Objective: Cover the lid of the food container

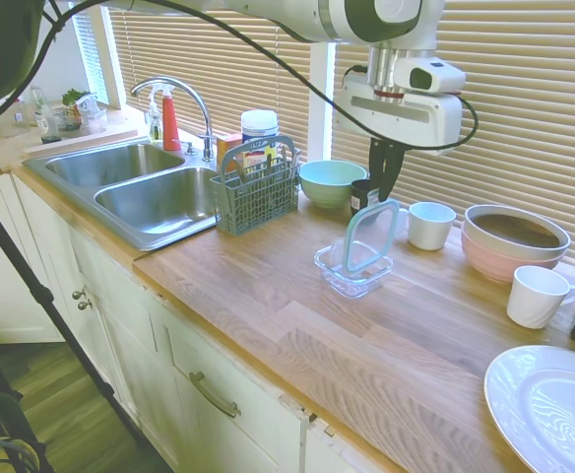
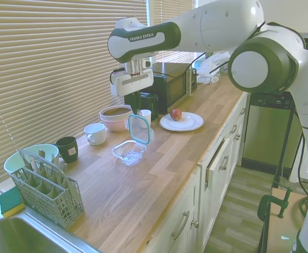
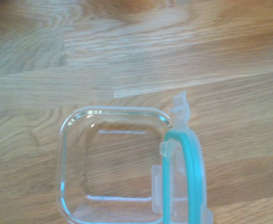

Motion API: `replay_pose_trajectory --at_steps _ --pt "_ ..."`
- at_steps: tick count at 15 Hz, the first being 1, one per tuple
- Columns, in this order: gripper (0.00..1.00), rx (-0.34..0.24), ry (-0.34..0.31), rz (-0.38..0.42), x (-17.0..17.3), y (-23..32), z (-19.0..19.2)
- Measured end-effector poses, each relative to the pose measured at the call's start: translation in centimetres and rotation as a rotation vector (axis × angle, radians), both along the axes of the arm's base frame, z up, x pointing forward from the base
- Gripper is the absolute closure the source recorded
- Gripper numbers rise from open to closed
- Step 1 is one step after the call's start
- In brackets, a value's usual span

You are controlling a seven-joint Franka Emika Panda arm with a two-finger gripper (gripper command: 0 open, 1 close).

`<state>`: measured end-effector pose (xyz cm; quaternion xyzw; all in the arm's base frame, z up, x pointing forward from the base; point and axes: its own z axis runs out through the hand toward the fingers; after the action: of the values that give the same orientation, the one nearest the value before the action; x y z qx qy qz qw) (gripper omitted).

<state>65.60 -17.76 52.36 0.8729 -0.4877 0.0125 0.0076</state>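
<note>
Lid (image 1: 371, 236) hangs on edge, nearly upright, pinched at its top by the claw (image 1: 387, 189), which is clamped on the clear latch flap; its lower edge sits just over the food container (image 1: 353, 268), which rests open on the wooden bench (image 1: 268, 296) between the white cup (image 1: 430, 225) and the grey cutlery basket (image 1: 255, 194); wrist view shows the lid over one side of the tub, not centred; risk from here, I'd say: let go at this tilt and it drops inside on edge or slides off the rim; pressing off-centre could shove the light tub along the bench.
</note>
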Motion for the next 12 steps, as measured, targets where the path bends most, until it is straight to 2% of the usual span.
replay_pose_trajectory --at_steps 6,12 --pt "1.00 -0.006 -0.015 -0.045 -1.0 -2.9 1.0" --pt "1.00 -0.004 -0.003 -0.057 -1.3 -4.2 0.2"
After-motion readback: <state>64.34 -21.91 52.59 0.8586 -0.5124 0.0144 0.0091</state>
